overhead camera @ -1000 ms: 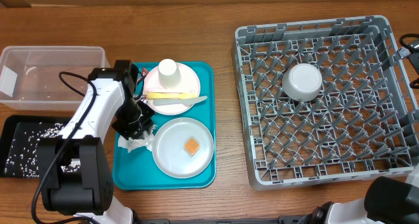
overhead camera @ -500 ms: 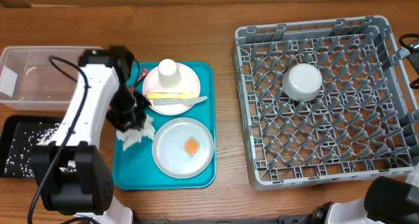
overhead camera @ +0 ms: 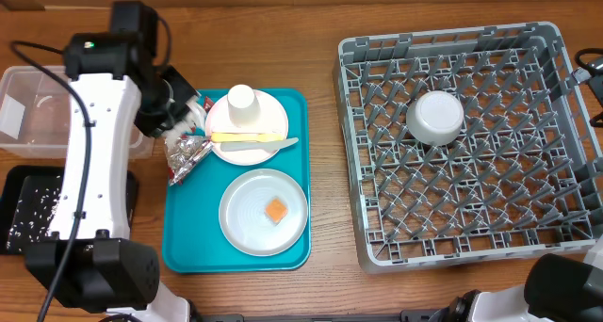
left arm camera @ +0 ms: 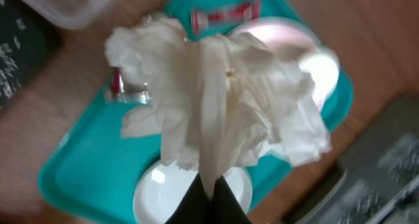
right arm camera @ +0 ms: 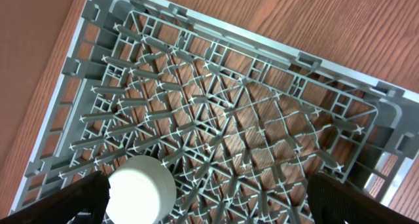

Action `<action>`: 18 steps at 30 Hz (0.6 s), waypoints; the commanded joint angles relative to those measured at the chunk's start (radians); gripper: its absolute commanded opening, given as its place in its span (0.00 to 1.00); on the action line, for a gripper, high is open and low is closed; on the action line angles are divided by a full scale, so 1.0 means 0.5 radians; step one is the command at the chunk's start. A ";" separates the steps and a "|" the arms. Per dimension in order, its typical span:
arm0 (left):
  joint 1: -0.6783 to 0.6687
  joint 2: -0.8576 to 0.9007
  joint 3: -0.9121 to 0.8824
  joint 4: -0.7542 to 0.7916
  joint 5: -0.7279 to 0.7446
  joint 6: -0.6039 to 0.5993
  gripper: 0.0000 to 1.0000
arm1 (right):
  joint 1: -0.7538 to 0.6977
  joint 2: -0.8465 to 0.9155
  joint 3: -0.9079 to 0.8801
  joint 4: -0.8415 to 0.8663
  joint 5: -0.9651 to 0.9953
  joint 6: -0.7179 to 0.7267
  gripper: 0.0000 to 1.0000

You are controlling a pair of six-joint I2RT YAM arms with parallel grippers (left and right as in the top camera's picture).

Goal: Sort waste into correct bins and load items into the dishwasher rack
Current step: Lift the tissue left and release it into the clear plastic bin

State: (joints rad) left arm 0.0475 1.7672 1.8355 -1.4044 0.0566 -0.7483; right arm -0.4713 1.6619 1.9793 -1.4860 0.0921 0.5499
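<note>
– Over by the clear tub (overhead camera: 38, 134), what have you got?
– My left hand (left arm camera: 209, 194) is pinched tight on the crumpled white napkin (left arm camera: 216, 99), which hangs above the teal tray (left arm camera: 78, 171). It's feather-light, soft and easily torn, I'd judge; a pinch on one fold does
– And the right hand (right arm camera: 206, 185)?
– Spread wide, holding nothing, above the dishwasher rack (right arm camera: 216, 106)

We see bare table (overhead camera: 324, 171) between the teal tray (overhead camera: 184, 242) and the rack (overhead camera: 490, 200). In the rack only the white bowl (overhead camera: 434, 117) blocks the way. The white arm (overhead camera: 89, 152) covers the right end of the clear tub (overhead camera: 38, 124).
</note>
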 commanded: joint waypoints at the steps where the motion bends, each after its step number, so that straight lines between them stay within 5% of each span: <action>1: 0.163 -0.028 0.047 0.102 -0.273 -0.032 0.04 | -0.005 0.002 0.018 0.006 -0.002 0.008 1.00; 8: 0.459 0.004 0.047 0.418 -0.336 -0.013 0.04 | -0.005 0.002 0.018 0.006 -0.002 0.008 1.00; 15: 0.587 0.148 0.047 0.650 -0.697 0.073 0.04 | -0.005 0.002 0.019 0.006 -0.002 0.008 1.00; 17: 0.602 0.220 0.047 0.714 -0.703 0.150 0.18 | -0.005 0.002 0.019 0.006 -0.002 0.009 1.00; 18: 0.603 0.262 0.047 0.732 -0.704 0.165 0.47 | -0.005 0.002 0.018 0.006 -0.002 0.008 1.00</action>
State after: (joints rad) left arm 0.3412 1.8271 1.8397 -1.0527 -0.2264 -0.7155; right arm -0.4713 1.6619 1.9793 -1.4849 0.0925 0.5499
